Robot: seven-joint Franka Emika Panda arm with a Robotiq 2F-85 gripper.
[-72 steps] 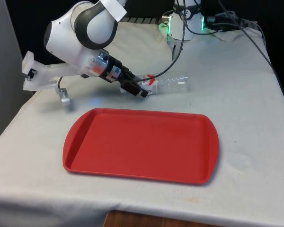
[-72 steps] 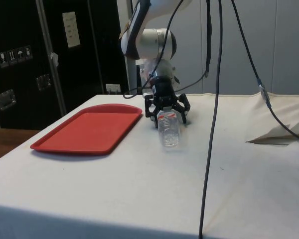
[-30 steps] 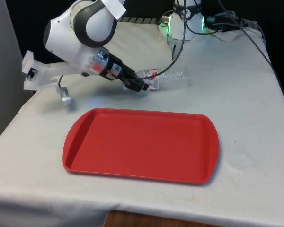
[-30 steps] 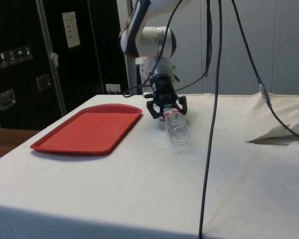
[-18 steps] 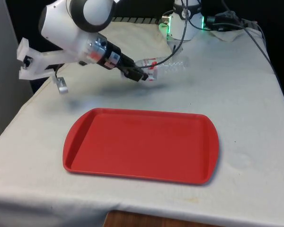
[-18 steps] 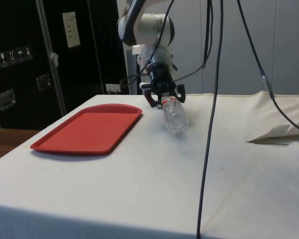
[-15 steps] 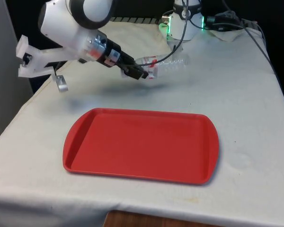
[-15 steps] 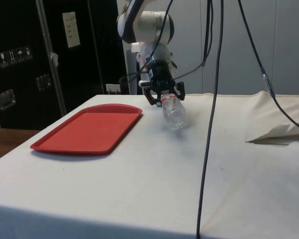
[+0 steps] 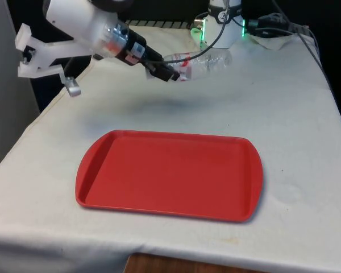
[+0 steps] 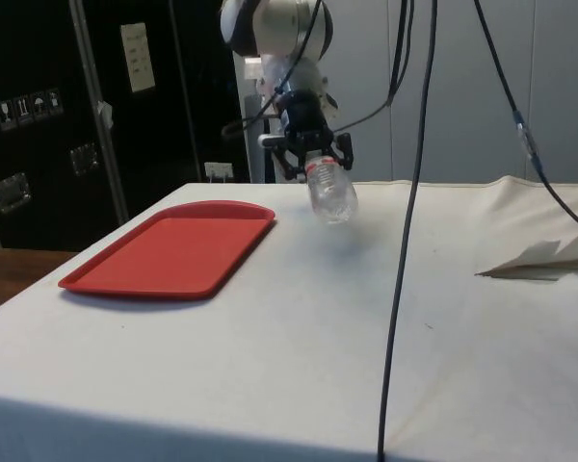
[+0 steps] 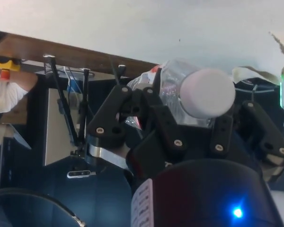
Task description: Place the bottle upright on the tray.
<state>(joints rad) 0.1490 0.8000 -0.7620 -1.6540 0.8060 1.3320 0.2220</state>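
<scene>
**Bottle held in the air, beyond the tray**

In the front view, start at the left: your arm (image 9: 74,25) reaches in from that side, well above the counter (image 9: 290,114). Follow it rightward and you come to the tool (image 9: 169,73), whose fingers (image 9: 162,73) are pinching the bottle (image 9: 202,63) at its cap end. The bottle is clear with a red-and-white label and slants down, its base pointing toward the front view's right and lowest. It is clear of the cloth; you can see its faint shadow on the counter beneath it.

The red tray (image 9: 170,173) lies flat on the counter nearer the camera, with nothing on it. The bottle hangs past the tray's far edge, not over it.

In the side view, the tray (image 10: 173,250) sits to the left, and the tool (image 10: 311,159) and bottle (image 10: 329,197) are to its right and higher, the bottle slanting down toward the camera with its base lowest.

In the wrist view, the tool (image 11: 189,125) has both fingers closed against the bottle's (image 11: 180,92) body, by the label, with the white cap (image 11: 207,93) facing the lens. A person's sleeve (image 11: 7,94) shows at the edge.
</scene>
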